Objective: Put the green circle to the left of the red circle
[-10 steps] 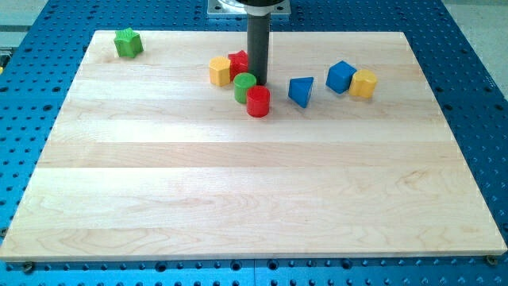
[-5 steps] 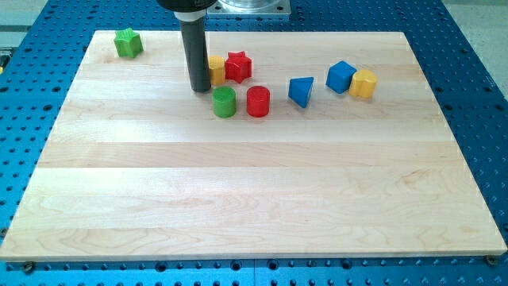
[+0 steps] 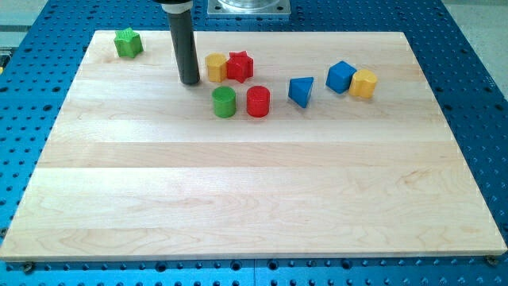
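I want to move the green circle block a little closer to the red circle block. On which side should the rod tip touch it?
Touch the green circle block on its curved wall at the view's left, mid-width, and push toward the view's right; off-centre contact would probably make it slip aside. The red circle block stands just right of it, apart. My tip is above-left of the green one.

My tip (image 3: 190, 82) stands upright.
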`<state>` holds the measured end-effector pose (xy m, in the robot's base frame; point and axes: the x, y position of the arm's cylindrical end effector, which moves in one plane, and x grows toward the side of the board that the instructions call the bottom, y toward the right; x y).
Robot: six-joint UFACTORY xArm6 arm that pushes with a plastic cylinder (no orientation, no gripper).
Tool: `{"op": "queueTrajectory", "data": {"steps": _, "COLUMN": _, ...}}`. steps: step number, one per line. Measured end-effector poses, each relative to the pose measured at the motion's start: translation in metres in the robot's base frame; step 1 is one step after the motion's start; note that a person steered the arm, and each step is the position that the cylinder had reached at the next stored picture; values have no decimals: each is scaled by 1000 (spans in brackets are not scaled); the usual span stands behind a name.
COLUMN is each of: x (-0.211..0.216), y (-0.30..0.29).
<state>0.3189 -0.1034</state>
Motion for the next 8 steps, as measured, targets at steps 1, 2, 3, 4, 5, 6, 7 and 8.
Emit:
{"op": "queueTrajectory", "data": {"steps": 1, "x": -15, "y": -4}}
{"op": "queueTrajectory", "data": {"steps": 2, "x": -34, "y": -4}}
{"op": "queueTrajectory", "data": {"steps": 3, "x": -34, "y": -4}}
{"op": "queueTrajectory", "data": {"steps": 4, "x": -34, "y": -4}}
{"op": "queueTrajectory", "data": {"steps": 5, "x": -36, "y": -21}}
{"op": "queueTrajectory", "data": {"steps": 6, "x": -37, "y": -21}}
{"op": "queueTrajectory", "data": {"steps": 7, "x": -37, "y": -21}}
{"op": "queueTrajectory", "data": {"steps": 8, "x": 2, "y": -24}}
